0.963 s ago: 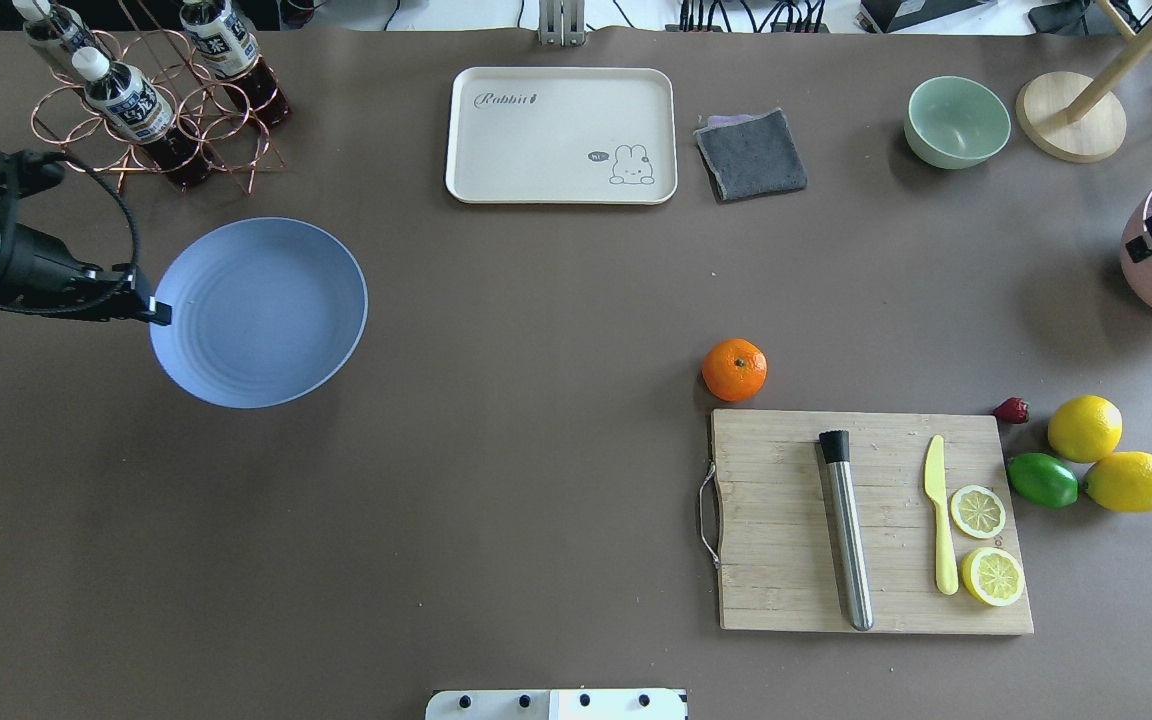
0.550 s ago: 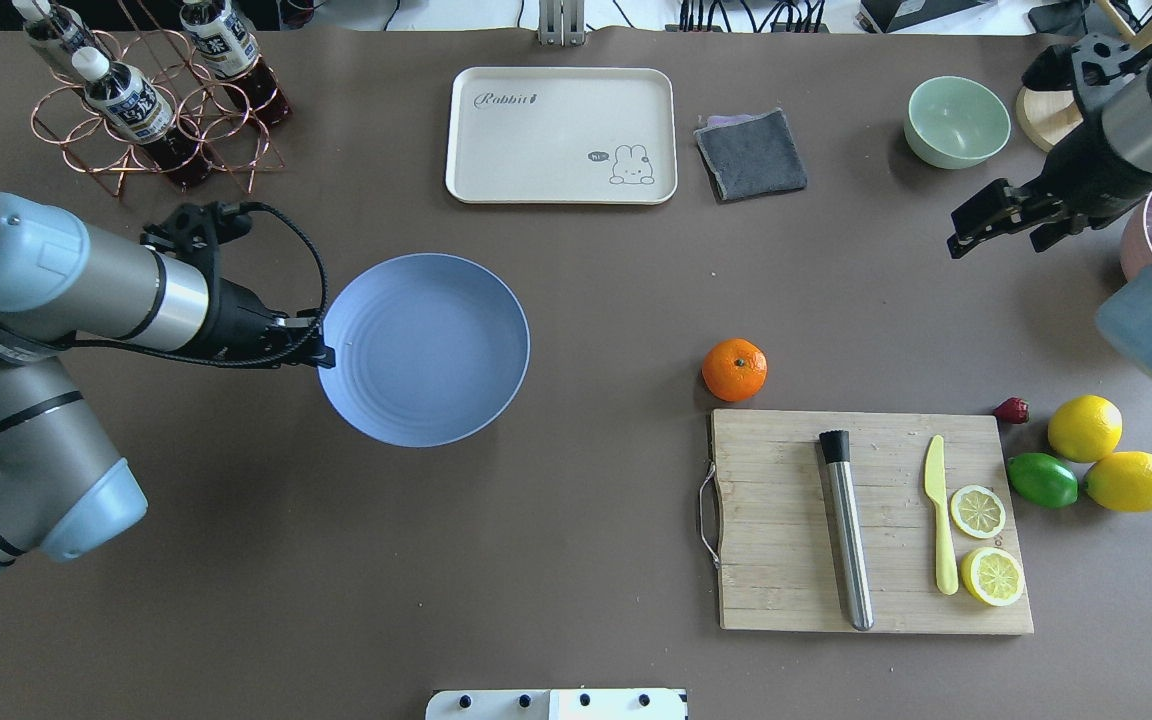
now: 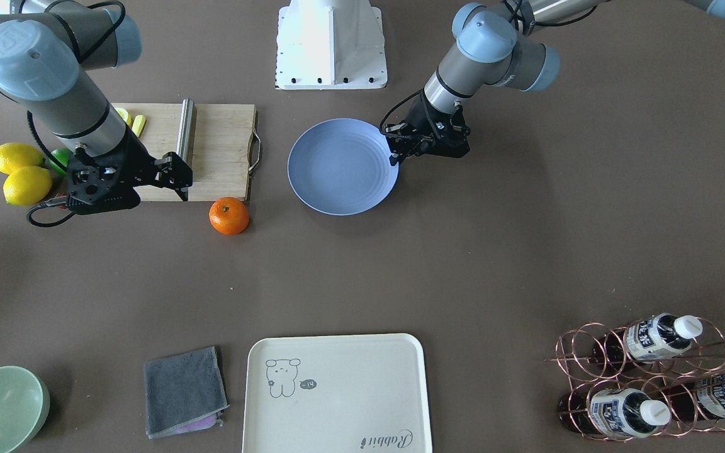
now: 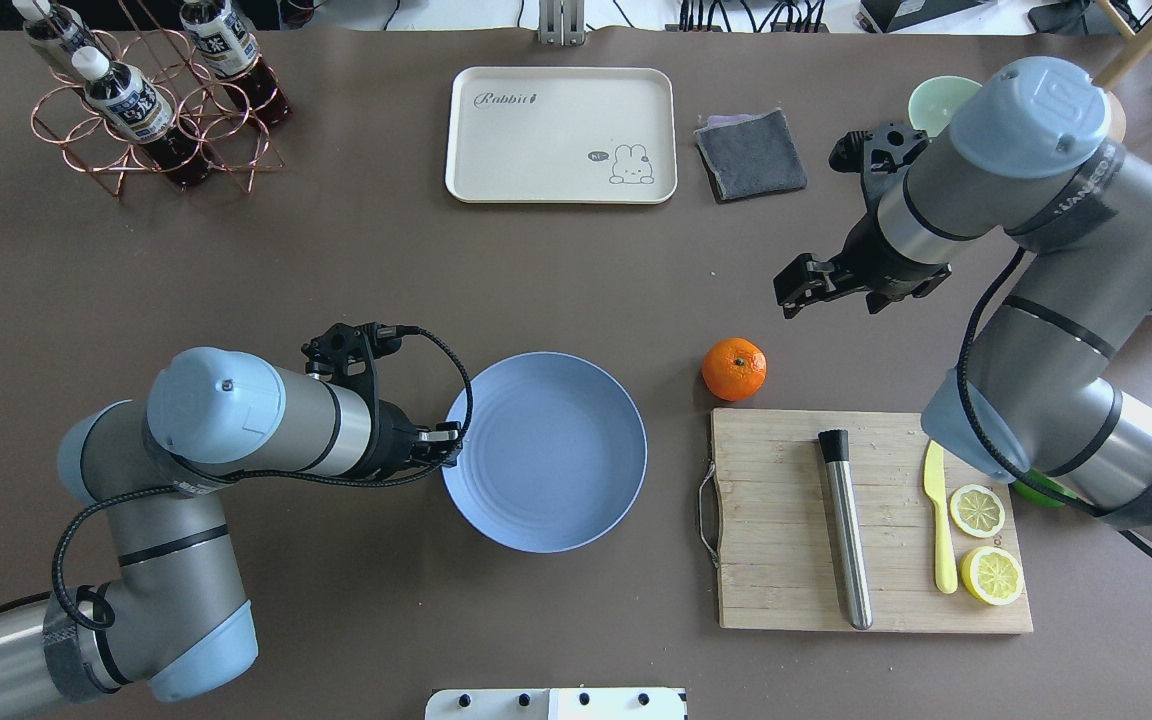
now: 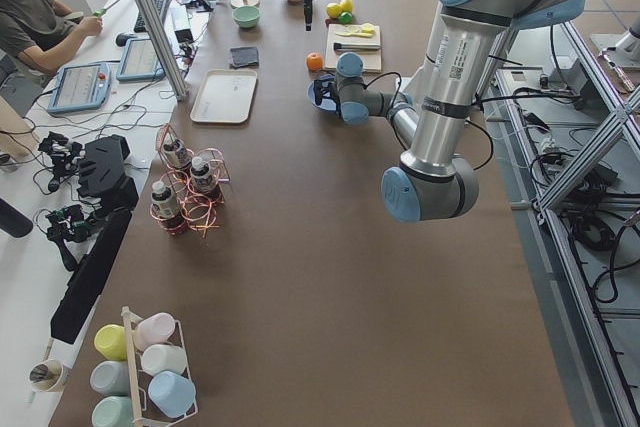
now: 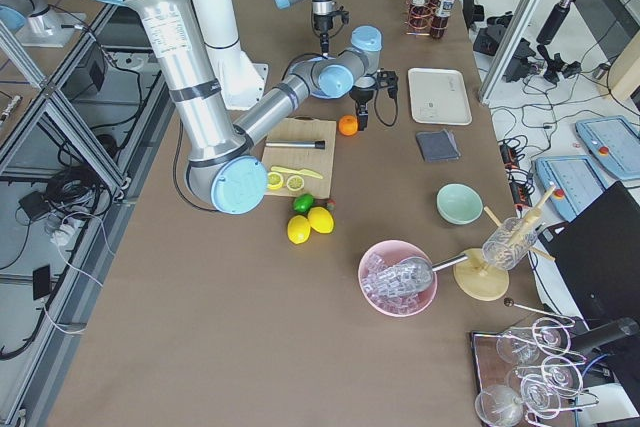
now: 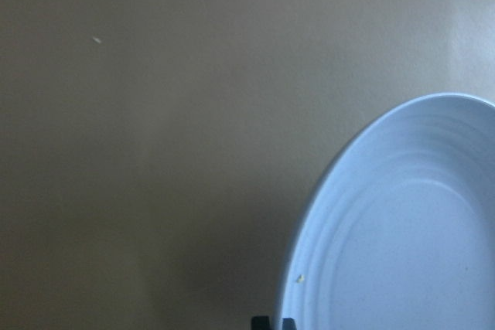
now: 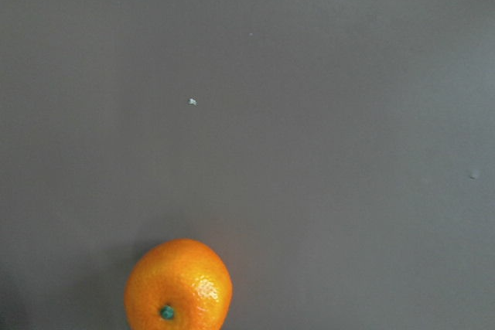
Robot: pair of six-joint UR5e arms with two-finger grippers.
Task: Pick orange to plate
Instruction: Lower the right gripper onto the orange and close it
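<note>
The right tool, fingers apart, hovers near the orange, which lies on the tabletop by the board; an off-centre squeeze may roll it away. The left tool, clamped on the rim of the plate, could lose its hold.

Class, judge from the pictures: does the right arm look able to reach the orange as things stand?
Probably yes: the right gripper hovers open near the orange, only bare table between them.
</note>
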